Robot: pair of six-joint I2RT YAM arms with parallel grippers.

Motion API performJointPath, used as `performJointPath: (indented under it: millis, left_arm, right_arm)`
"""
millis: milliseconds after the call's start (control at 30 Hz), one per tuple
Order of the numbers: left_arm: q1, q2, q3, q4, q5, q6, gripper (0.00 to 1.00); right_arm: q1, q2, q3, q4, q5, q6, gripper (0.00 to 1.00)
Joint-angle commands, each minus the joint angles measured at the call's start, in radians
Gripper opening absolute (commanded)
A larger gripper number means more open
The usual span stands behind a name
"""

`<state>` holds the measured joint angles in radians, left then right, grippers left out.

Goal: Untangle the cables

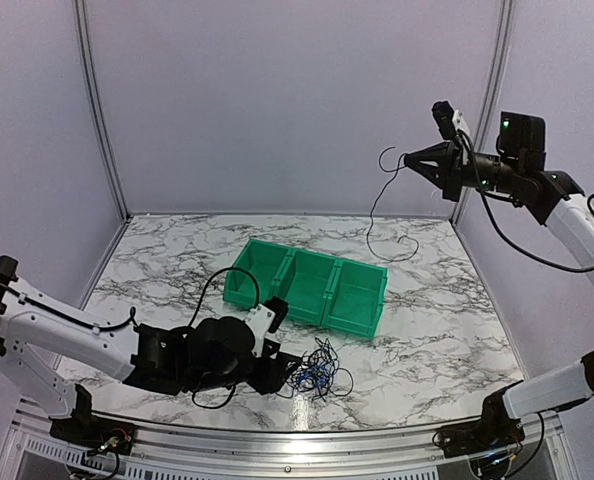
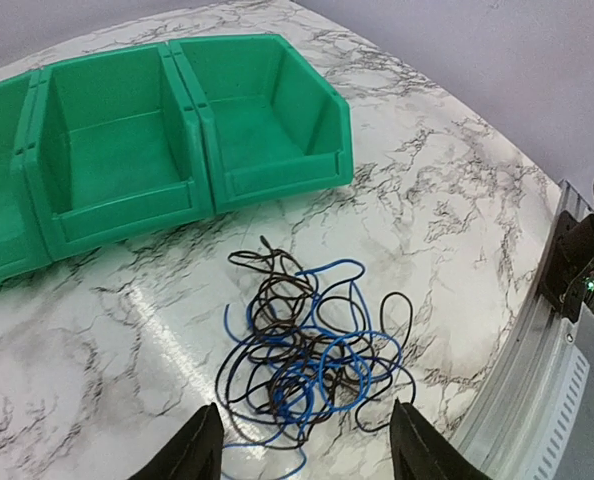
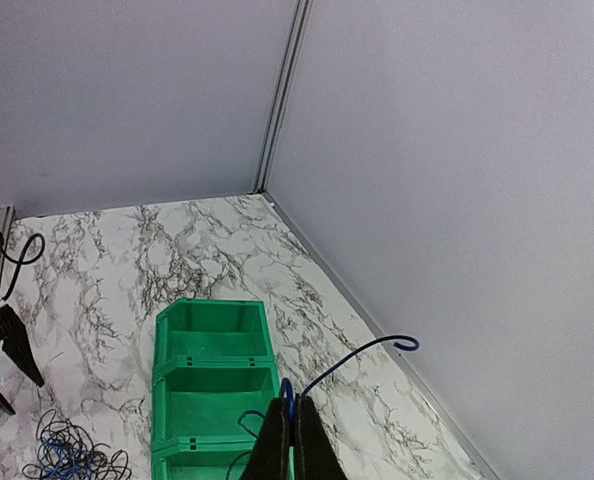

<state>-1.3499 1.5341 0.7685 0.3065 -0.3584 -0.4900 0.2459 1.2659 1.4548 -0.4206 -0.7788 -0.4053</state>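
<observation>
A tangle of thin black and blue cables (image 2: 312,360) lies on the marble table near the front edge; it also shows in the top view (image 1: 319,372) and the right wrist view (image 3: 69,458). My left gripper (image 2: 305,407) is open, low over the table, with its fingers on either side of the tangle's near edge. My right gripper (image 3: 293,408) is shut on a single blue cable (image 3: 362,352) and holds it high above the table's far right (image 1: 409,160). That cable hangs down and its lower end curls in the air.
A green three-compartment bin (image 1: 307,285) stands mid-table, just behind the tangle; its compartments look empty in the left wrist view (image 2: 117,150). The table's metal front rail (image 2: 537,370) runs close to the tangle. Grey walls enclose the back and sides.
</observation>
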Motion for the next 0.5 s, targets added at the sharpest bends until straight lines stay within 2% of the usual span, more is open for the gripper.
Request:
performJointPath:
  millis: [0,67,167,267,367,467]
  left_arm:
    - [0.016,-0.146,0.080,-0.371,-0.070,0.050,0.60]
    - [0.047,-0.201,0.130,-0.472,-0.108,0.078,0.64]
    - [0.141,-0.269,0.210,-0.576,-0.172,0.109,0.77]
    - [0.288,-0.309,0.306,-0.638,-0.194,0.166,0.81]
    - [0.418,-0.334,0.376,-0.622,-0.257,0.210,0.85]
    - [0.532,-0.342,0.397,-0.530,-0.280,0.240,0.86]
  right_arm:
    - [0.056,-0.011,-0.020,-0.031,0.065,-0.065,0.00]
    - [0.107,0.001,-0.027,-0.033,0.127,-0.091,0.00]
    - [0.191,0.034,-0.018,-0.035,0.191,-0.118,0.00]
    - [0.265,0.080,0.012,-0.032,0.214,-0.129,0.00]
    - [0.320,0.134,0.049,-0.021,0.231,-0.151,0.00]
    - [0.363,0.216,0.119,-0.029,0.249,-0.164,0.00]
